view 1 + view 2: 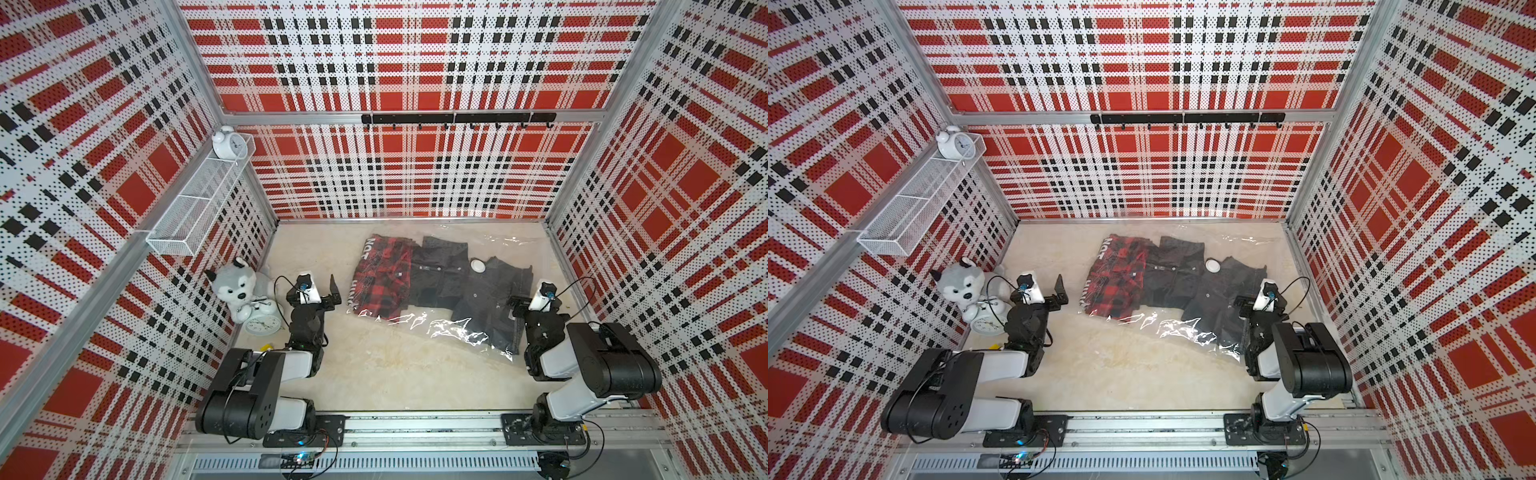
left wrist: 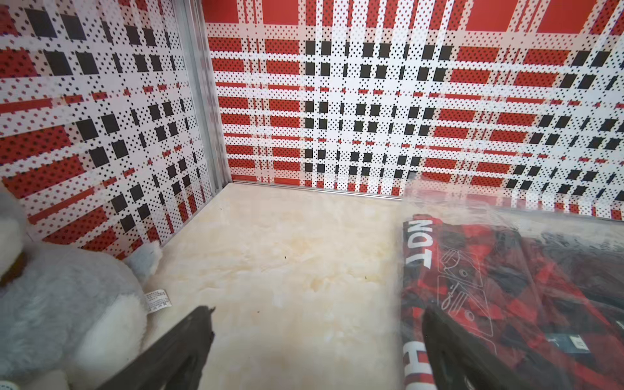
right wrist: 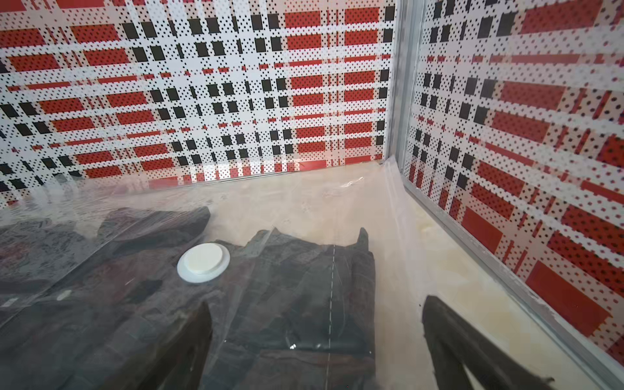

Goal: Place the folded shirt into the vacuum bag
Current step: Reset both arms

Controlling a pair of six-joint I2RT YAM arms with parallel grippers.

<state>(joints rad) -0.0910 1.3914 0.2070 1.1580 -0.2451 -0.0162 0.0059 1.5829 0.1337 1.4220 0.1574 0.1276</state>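
Cream marbled tabletop (image 1: 395, 374) lies bare along the near edge, between my two arm bases, so that is where I have free room to swing. Further in, my left gripper (image 2: 317, 324) stands spread as wide as it goes and holds nothing. One finger is just beside or over the left end of the vacuum bag (image 1: 449, 330), I cannot tell which, and the other is over bare table. A plush husky (image 1: 235, 286) and a white alarm clock (image 1: 262, 323) sit close on its left, so there is little slack that way. My right gripper (image 3: 315, 309) is equally wide and empty. One of its fingers is above the dark denim shirt (image 1: 490, 303), the other above clear plastic near the right wall (image 1: 582, 266).

The bag lies flat from the near half of the table to the far wall (image 1: 415, 187). Under its plastic, left to right, are the red plaid shirt (image 1: 382, 278), a dark shirt (image 1: 436, 274) and the denim one, with the white valve cap (image 1: 477, 265) on top. No shirt lies outside, so I judge the placing done. The plaid shirt sits at the printed left end, which I take for the mouth, and whether it is fully past the seal I cannot tell. What is left, I think, is backing clear. The bag's far right corner reaches the wall corner.
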